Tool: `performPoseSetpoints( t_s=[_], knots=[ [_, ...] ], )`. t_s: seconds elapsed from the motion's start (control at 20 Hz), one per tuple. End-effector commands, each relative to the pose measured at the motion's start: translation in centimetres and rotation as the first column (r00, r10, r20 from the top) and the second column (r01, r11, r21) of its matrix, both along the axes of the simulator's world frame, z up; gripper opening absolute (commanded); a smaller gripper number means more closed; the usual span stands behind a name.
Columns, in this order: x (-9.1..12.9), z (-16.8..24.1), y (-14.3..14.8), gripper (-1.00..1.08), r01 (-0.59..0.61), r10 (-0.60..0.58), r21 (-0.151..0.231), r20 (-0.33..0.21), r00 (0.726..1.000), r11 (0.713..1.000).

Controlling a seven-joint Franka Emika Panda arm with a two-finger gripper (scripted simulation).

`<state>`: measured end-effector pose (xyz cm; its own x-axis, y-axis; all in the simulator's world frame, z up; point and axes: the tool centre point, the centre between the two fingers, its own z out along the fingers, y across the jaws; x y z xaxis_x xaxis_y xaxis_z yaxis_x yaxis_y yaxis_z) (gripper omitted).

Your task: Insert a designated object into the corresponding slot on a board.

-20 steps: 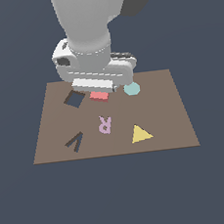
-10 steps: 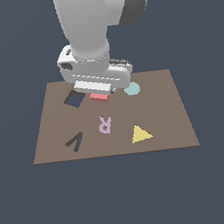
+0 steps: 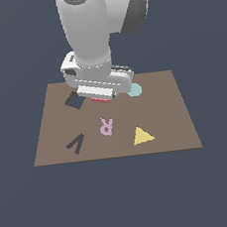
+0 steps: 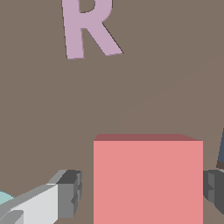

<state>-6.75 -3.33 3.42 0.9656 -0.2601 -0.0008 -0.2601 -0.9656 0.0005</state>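
Observation:
The salmon-red square block (image 4: 148, 175) lies flat on the brown board (image 3: 176, 118). In the exterior view only a red sliver of the block (image 3: 101, 100) shows beneath the hand. My gripper (image 4: 142, 190) is down over the block and open, one finger on each side. A narrow gap separates one fingertip (image 4: 70, 192) from the block, while the other fingertip (image 4: 214, 186) sits right at the block's edge. The slot (image 3: 74, 101), a dark navy diamond-tilted square, lies just beside the hand toward the exterior view's left, partly covered by it.
A pink letter R (image 3: 106, 126) sits in the board's middle. The teal disc (image 3: 134, 89) lies just past the hand toward the exterior view's right. A yellow triangle (image 3: 142, 136) and a dark V-shaped cutout (image 3: 75, 143) sit near the board's front edge.
The arm has come down over the block, covering more of it in the exterior view. The block, slot and other shapes have not moved.

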Motion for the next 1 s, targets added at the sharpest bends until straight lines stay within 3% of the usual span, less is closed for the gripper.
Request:
performPoseSetpoints(
  t_s=[0.0,0.05,0.1,0.95],
  knots=[
    [0.01,-0.40,0.00,1.00,0.001,-0.001,0.000,0.001,1.000,1.000],
    [0.01,-0.43,0.01,1.00,0.001,-0.001,0.000,0.001,1.000,1.000],
    [0.00,-0.43,0.01,-1.00,0.001,-0.001,0.000,0.001,1.000,1.000],
    [-0.15,-0.34,0.03,-1.00,-0.028,0.028,0.001,0.001,1.000,1.000]
  ],
)
